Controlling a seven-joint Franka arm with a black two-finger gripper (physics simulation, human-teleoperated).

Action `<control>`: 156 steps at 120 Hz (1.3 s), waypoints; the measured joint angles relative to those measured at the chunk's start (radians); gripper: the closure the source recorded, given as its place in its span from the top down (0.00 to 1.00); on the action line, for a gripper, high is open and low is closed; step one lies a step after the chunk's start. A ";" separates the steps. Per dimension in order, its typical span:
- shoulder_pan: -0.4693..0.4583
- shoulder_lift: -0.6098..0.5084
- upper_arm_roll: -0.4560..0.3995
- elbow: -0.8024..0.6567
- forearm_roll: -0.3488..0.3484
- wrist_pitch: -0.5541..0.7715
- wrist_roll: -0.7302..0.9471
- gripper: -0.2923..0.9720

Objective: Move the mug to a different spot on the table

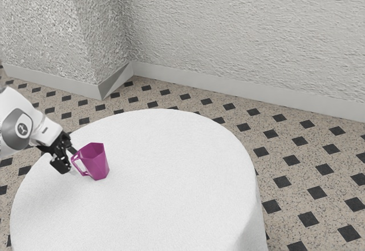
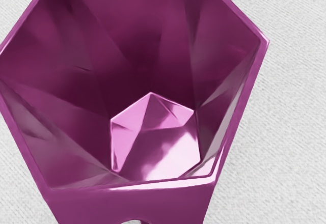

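Note:
A magenta faceted mug [image 1: 95, 161] stands upright on the round white table [image 1: 171, 177], near the edge at the exterior view's left. My gripper [image 1: 67, 158] comes in low from that side and is open just short of the mug's handle [image 1: 77, 164], not yet gripping it. In the wrist view I look straight down into the mug [image 2: 132, 81], at its glossy angular bottom, and the handle [image 2: 127, 206] lies just under my hand.
The white tabletop [image 2: 295, 132] stretches wide toward the exterior view's right and front. Around the table is a tiled floor [image 1: 296, 142], and rough grey walls [image 1: 228, 28] stand behind it.

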 joint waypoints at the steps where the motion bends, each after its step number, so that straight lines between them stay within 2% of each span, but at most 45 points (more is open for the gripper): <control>1: -0.006 -0.001 0.006 0.000 -0.001 0.002 0.001 0.74; 18: -0.057 -0.006 0.067 0.000 -0.007 0.021 0.013 0.73; 36: -0.089 -0.016 0.108 0.002 -0.011 0.036 0.023 0.67; 46: -0.138 -0.021 0.155 0.003 -0.012 0.047 0.027 0.62; 56: -0.152 -0.025 0.167 0.004 -0.012 0.057 0.031 0.55; 77: -0.156 -0.030 0.171 0.004 -0.012 0.071 0.038 0.33; 87: -0.159 -0.041 0.171 0.003 -0.011 0.087 0.041 0.27; 124: -0.179 -0.179 0.173 0.001 -0.003 0.224 0.054 0.20; 156: -0.226 -0.330 0.168 -0.010 -0.049 0.299 0.060 0.19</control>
